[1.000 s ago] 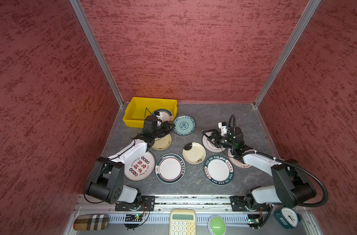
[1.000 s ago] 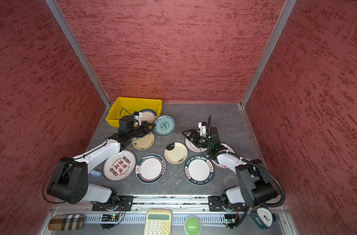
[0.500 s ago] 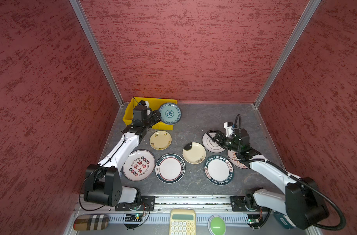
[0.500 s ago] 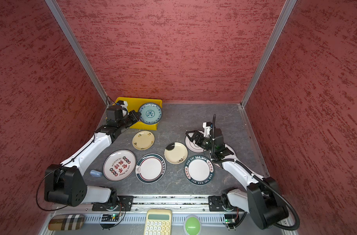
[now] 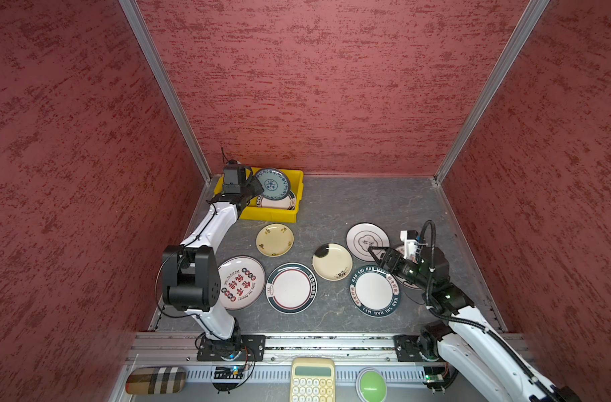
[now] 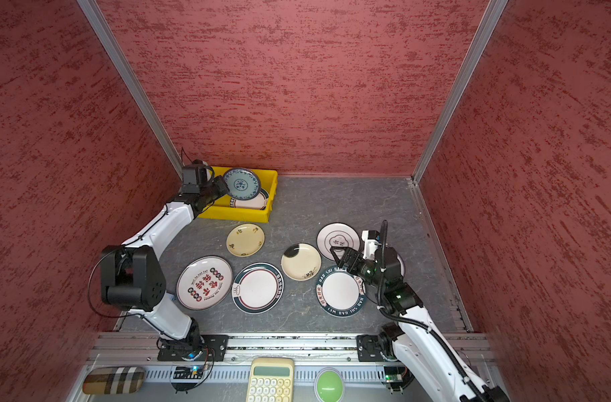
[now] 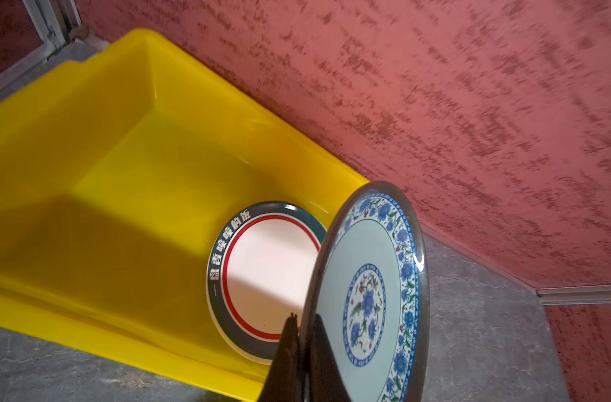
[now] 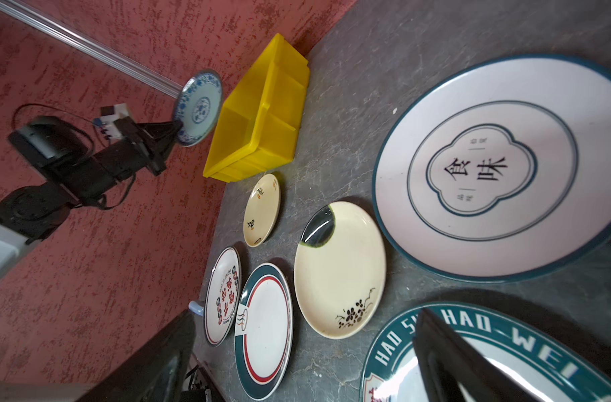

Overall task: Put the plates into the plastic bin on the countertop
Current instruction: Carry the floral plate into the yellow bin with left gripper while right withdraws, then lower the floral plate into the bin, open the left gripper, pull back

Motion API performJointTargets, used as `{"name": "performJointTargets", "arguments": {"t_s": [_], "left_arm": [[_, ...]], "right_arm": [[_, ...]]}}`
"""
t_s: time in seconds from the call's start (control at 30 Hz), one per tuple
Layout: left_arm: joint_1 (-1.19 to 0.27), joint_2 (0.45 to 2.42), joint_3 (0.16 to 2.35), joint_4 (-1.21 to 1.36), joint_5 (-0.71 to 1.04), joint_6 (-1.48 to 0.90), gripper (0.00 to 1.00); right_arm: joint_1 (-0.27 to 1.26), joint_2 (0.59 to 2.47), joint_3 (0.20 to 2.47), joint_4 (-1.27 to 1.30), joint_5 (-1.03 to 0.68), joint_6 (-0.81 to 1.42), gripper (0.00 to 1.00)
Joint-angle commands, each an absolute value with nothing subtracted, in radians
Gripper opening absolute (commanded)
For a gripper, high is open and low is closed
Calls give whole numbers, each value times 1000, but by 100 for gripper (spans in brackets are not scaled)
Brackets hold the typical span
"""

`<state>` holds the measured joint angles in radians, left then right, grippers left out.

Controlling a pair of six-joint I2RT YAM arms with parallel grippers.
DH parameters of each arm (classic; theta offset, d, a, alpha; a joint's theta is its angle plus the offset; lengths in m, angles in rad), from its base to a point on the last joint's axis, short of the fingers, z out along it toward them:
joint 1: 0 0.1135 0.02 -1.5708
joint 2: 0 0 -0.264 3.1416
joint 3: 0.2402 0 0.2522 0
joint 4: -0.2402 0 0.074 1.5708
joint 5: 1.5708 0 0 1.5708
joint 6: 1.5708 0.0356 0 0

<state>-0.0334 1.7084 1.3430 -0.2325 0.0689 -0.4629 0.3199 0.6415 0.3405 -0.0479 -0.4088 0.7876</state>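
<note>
Yellow bin; pale teal plate with blue flower pattern; grey veined tabletop; mottled red walls.

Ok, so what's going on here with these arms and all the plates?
The left pincer is shut on the rim of the small teal plate, holding it tilted over the yellow bin, where one green-rimmed plate already lies. The right pincer hangs open above the plates on the countertop, gripping none of them.
</note>
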Motion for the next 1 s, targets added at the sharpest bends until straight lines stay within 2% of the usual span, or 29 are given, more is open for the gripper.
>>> {"name": "performJointTargets", "arguments": {"t_s": [0.0,0.13,0.3,0.57,0.93,0.97], "left_arm": [[-22,1764,1404,-231,88,-464,0],[-20,1856,1472,-264,117,-463,0],[-8,1944,1513,-262,111,-468,0],[-8,2055,1567,-285,124,-496,0],[-35,2153,1704,-419,48,-421,0],[-40,2158,1711,-424,38,-414,6]], "right_arm": [[320,585,304,6,-449,779,99],[321,543,295,0,-539,747,99],[321,550,294,8,-574,746,99],[321,578,313,28,-549,758,99],[321,491,295,1,-417,794,99],[321,491,303,-13,-410,787,99]]}}
